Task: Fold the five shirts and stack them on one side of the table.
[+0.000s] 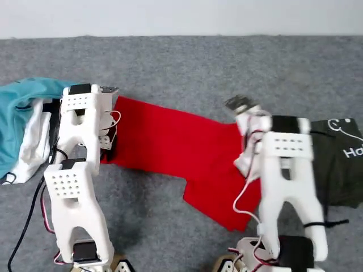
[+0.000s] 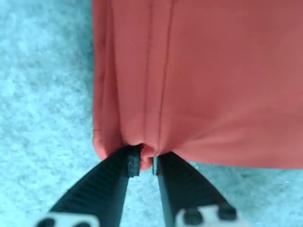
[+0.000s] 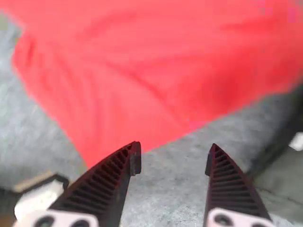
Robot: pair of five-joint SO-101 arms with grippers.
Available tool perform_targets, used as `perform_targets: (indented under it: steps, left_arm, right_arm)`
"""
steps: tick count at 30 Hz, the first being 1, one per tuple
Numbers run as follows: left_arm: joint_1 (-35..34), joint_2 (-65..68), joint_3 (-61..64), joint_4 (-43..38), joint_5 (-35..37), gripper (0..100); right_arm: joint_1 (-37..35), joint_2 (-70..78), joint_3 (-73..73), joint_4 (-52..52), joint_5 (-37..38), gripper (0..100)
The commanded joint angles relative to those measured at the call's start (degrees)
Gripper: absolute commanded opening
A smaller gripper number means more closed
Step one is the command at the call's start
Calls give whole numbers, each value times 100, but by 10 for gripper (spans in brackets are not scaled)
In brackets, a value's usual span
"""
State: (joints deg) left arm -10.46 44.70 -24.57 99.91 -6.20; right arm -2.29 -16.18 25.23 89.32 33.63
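A red shirt (image 1: 170, 144) lies spread across the middle of the grey table. My left gripper (image 2: 142, 163) is shut on a pinched fold at the edge of the red shirt (image 2: 203, 80), at its left end in the high view. My right gripper (image 3: 173, 163) is open above the grey cloth just off the border of the red shirt (image 3: 142, 80), holding nothing. In the high view the right arm (image 1: 286, 164) stands over the shirt's right part. A dark green shirt (image 1: 340, 161) lies at the right. Teal and white shirts (image 1: 25, 122) are heaped at the left.
The grey table cover (image 1: 198, 68) runs to a white wall at the back. The left arm (image 1: 79, 170) rises from the front edge, with cables trailing beside it. Bare cover lies behind the red shirt and in front of its middle.
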Motion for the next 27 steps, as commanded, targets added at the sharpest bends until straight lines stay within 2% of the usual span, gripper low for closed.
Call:
perform_targets:
  steps: [1,7,14,22,27]
  left_arm:
    - [-123,-105,-207,44,-79,41]
    - [-264,-334,-207,44,-79,41]
    - [-273,-352,-198,44,-334,41]
    - [-88,-1064,-189,70,-325,57]
    - [-44,-1952,-127,70,-325,111]
  right_arm:
    - [-611,-330,158,207,273,231]
    - [-1323,-822,976,321,668,230]
    - [-2105,-1745,2426,-75,1020,230]
    - [-2132,-2475,4070,-1244,1530,230]
    - [-2123,-2492,4316,-1332,1758,229]
